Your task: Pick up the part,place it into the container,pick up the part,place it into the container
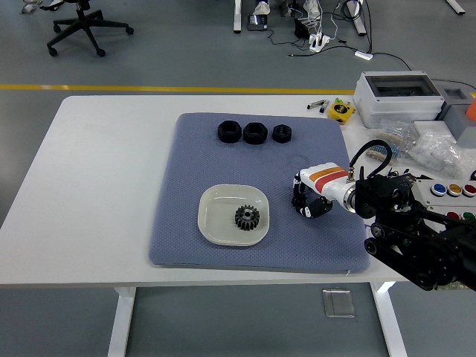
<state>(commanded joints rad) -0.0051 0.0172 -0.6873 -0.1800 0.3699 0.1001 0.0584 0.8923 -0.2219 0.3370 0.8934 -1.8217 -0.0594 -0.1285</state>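
A black gear [245, 217] lies in the white square dish [214, 220] on the blue mat. Three black nut-like parts [253, 132] sit in a row at the mat's far edge. My right hand [309, 199], white with an orange and red band, hangs over the mat just right of the dish. Its black fingers [303, 207] are curled downward and a small black gear is between them. The left arm does not show.
A blue mat [193, 171] covers the table's middle. At the right stand a grey lidded box [394, 93], a yellow tape measure [341, 110], bags of small parts [439, 152] and a button panel [454, 190]. An office chair [85, 26] stands beyond the table.
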